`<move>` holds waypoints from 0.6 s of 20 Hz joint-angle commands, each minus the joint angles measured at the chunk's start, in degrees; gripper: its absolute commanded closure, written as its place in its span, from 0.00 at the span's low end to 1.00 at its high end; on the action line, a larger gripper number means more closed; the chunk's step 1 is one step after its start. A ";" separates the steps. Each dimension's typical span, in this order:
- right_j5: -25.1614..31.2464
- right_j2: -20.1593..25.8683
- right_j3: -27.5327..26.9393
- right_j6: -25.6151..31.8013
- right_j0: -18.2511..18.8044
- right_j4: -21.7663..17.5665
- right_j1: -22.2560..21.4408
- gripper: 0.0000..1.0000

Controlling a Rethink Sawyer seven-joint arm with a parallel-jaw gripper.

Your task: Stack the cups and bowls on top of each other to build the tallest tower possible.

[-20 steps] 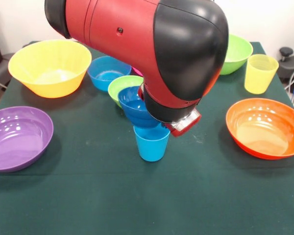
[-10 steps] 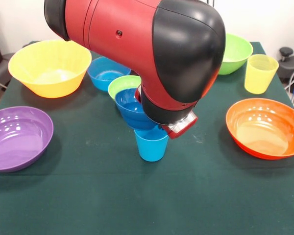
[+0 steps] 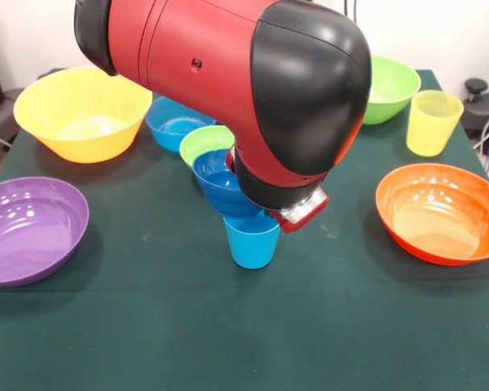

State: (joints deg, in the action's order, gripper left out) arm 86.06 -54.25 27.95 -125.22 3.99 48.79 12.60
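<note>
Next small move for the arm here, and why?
Probably let the dark blue bowl settle and level on the blue cup. The bowl sits tilted over the cup's rim, with the arm's head tight against it. The jaws are hidden, so whether the bowl is released can't be seen.

Dark green cloth on table (image 3: 228,326); white wall (image 3: 440,32) behind.

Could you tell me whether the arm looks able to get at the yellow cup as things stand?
Probably yes: the yellow cup stands upright and alone near the table's corner, apart from the orange bowl and green bowl, open from above.
</note>
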 commanded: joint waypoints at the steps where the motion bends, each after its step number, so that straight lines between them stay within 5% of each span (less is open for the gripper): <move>1: -4.39 6.70 1.11 -6.70 -0.11 -2.07 1.17 1.00; 12: -4.53 6.49 -0.80 -8.18 0.02 -1.39 2.08 1.00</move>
State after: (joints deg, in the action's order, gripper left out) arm 86.04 -53.42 27.89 -125.22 3.99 48.75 12.68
